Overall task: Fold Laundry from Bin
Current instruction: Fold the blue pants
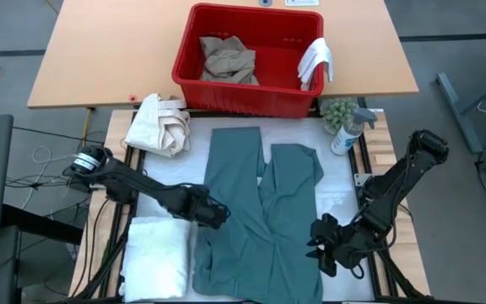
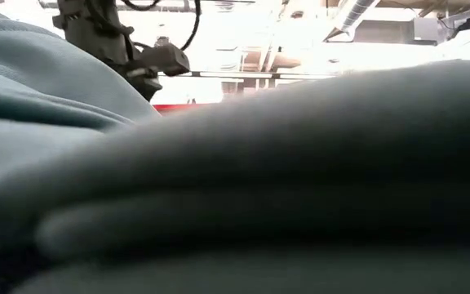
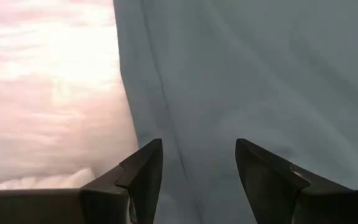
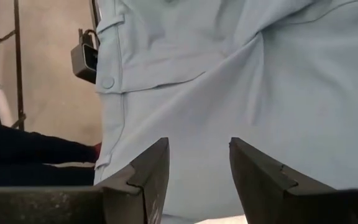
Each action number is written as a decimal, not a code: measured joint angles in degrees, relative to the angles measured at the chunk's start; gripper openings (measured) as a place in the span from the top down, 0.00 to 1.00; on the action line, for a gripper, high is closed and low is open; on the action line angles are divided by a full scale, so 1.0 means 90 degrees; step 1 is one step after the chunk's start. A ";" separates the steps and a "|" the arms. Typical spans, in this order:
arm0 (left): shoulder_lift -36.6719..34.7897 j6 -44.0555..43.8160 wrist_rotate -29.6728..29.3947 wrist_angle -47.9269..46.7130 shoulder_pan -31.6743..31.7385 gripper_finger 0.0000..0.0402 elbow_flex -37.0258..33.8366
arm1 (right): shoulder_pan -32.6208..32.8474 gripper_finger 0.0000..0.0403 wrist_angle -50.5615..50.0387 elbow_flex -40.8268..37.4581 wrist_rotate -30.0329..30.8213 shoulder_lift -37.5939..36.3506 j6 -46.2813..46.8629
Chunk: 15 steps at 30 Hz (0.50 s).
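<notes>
Trousers (image 1: pixel 260 215), teal-green, lie spread flat below the red bin (image 1: pixel 247 59) for folding; left gripper (image 1: pixel 218 213) and right gripper (image 1: pixel 317 239), fingers apart, flank their waist edges.

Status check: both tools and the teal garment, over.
Left tool open at teal garment edge. Right tool open at opposite edge. Garment flat, nothing blocking.

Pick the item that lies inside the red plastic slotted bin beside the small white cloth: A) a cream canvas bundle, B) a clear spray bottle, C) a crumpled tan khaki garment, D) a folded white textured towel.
C: in the high view the crumpled tan khaki garment sits in the red plastic slotted bin, while the small white cloth hangs at the bin's other end.
</notes>
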 joint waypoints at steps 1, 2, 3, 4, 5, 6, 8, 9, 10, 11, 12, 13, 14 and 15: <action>0.0056 0.0050 0.0058 0.0036 0.0069 0.53 0.0002 | 0.0000 0.52 0.0001 0.0000 0.0009 0.0000 -0.0028; 0.0126 0.0062 0.0135 0.0054 0.0121 0.53 0.0002 | -0.0002 0.52 0.0006 0.0000 0.0021 0.0000 -0.0066; 0.0185 0.0065 0.0197 0.0059 0.0174 0.53 0.0002 | -0.0002 0.52 0.0005 0.0000 0.0028 0.0000 -0.0073; 0.0240 0.0087 0.0257 0.0060 0.0220 0.53 0.0002 | -0.0002 0.52 -0.0002 -0.0001 0.0028 -0.0002 -0.0070; 0.0264 0.0112 0.0322 0.0043 0.0246 0.53 0.0000 | -0.0001 0.52 0.0002 -0.0002 0.0028 -0.0002 -0.0070; 0.0299 0.0125 0.0392 0.0013 0.0267 0.53 0.0002 | 0.0004 0.52 0.0012 -0.0003 0.0028 -0.0002 -0.0070; 0.0343 0.0057 0.0485 -0.0010 0.0287 0.53 -0.0007 | 0.0026 0.52 0.0015 -0.0005 0.0028 -0.0002 -0.0068; 0.0344 0.0008 0.0490 0.0027 0.0283 0.53 -0.0022 | 0.0041 0.52 0.0024 -0.0005 0.0035 -0.0002 -0.0073; 0.0341 -0.0030 0.0481 0.0067 0.0279 0.53 -0.0032 | 0.0041 0.52 0.0019 -0.0005 0.0042 -0.0002 -0.0073; 0.0340 -0.0062 0.0459 0.0069 0.0275 0.53 -0.0032 | 0.0039 0.52 0.0007 -0.0005 0.0081 -0.0002 -0.0073; 0.0340 -0.0064 0.0415 0.0032 0.0272 0.53 -0.0032 | 0.0041 0.52 0.0007 -0.0005 0.0112 -0.0002 -0.0084; 0.0340 -0.0093 0.0379 -0.0010 0.0273 0.53 -0.0035 | 0.0041 0.52 0.0007 -0.0005 0.0161 -0.0002 -0.0087; 0.0340 -0.0108 0.0347 -0.0022 0.0275 0.53 -0.0037 | 0.0039 0.52 0.0007 -0.0005 0.0170 -0.0002 -0.0094; 0.0384 -0.0109 0.0336 0.0002 0.0277 0.53 -0.0035 | 0.0039 0.52 0.0007 -0.0005 0.0173 -0.0002 -0.0129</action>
